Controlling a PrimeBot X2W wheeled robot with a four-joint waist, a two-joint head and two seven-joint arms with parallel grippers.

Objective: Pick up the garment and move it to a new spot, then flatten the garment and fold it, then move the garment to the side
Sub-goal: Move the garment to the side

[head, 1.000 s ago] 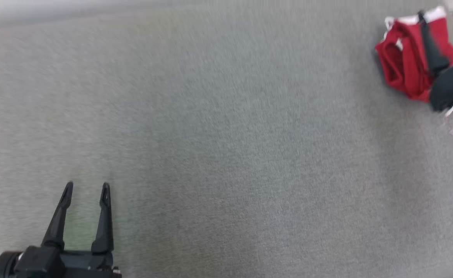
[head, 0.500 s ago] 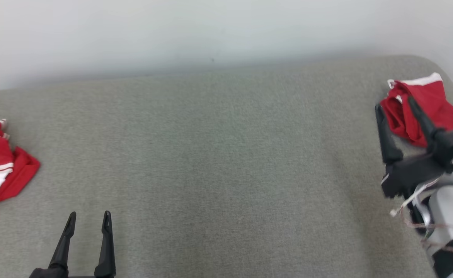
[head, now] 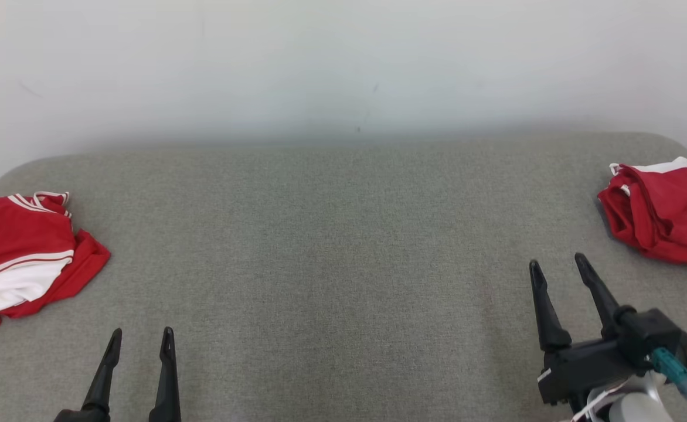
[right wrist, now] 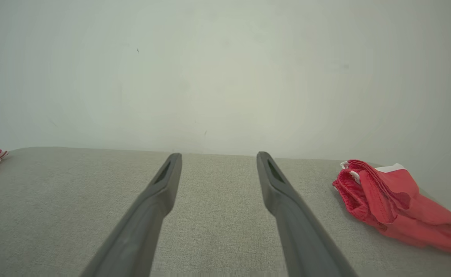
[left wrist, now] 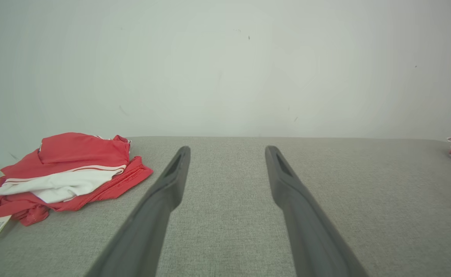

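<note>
Grey padded surface [head: 343, 264] w/ two garments. Red garment [head: 660, 217] is seen crumpled at far right edge; red-and-white garment [head: 21, 258] is heaped at left edge. L gripper [head: 142, 333] (near left) and R gripper [head: 557, 261] (near right): fingers spread apart, nothing gripped, both clear of cloth.

From the head we look forward and down across the grey fabric surface [head: 343, 264] toward the pale wall [head: 343, 58]. Both wrist views sit low over it, facing that wall. All three share the red-and-white folded garment [head: 21, 252] and crumpled red garment [head: 654, 217].
</note>
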